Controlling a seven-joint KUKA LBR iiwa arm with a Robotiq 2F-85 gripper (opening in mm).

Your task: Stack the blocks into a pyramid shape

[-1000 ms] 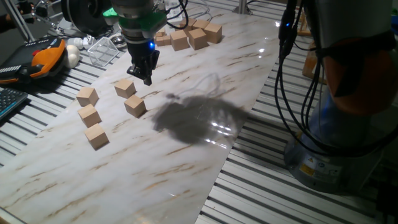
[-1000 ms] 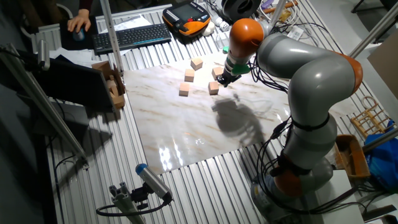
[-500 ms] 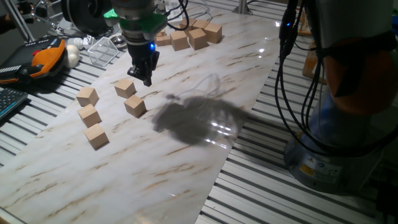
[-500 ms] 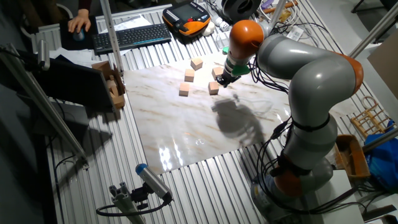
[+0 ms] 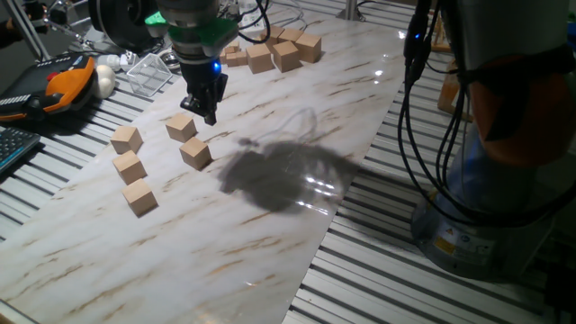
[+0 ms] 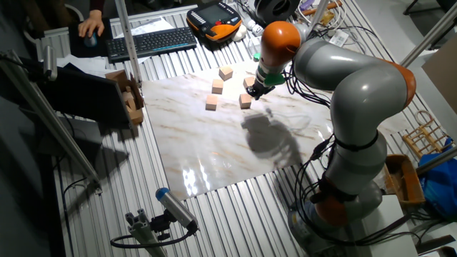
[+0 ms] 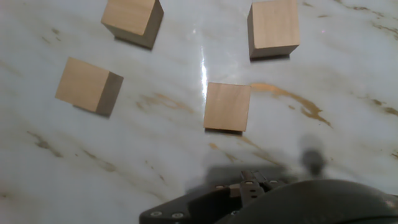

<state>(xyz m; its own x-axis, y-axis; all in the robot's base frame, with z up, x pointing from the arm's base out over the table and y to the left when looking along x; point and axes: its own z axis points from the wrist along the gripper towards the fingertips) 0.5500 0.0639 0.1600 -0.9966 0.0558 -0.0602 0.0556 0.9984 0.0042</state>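
Five tan wooden blocks lie apart and unstacked on the marble board: one (image 5: 181, 126) near my gripper, one (image 5: 195, 153) in front of it, and three in a row to the left (image 5: 126, 138), (image 5: 130, 166), (image 5: 139, 196). My gripper (image 5: 208, 112) hangs well above the board, right of the nearest block, its fingers drawn together on nothing. The other fixed view shows the gripper (image 6: 254, 88) by the same cluster (image 6: 245, 100). In the hand view, several blocks lie below, the closest (image 7: 227, 107) just ahead of the hand's dark housing (image 7: 261, 199). No pyramid shape stands.
A second group of wooden cubes (image 5: 274, 50) sits at the far end of the board. An orange pendant (image 5: 67, 81), a clear plastic box (image 5: 148, 72) and a keyboard (image 5: 13, 144) lie off the left edge. The arm's base (image 5: 504, 180) stands at the right.
My gripper has drifted slightly left, closer to the nearest block. The blocks have not moved.
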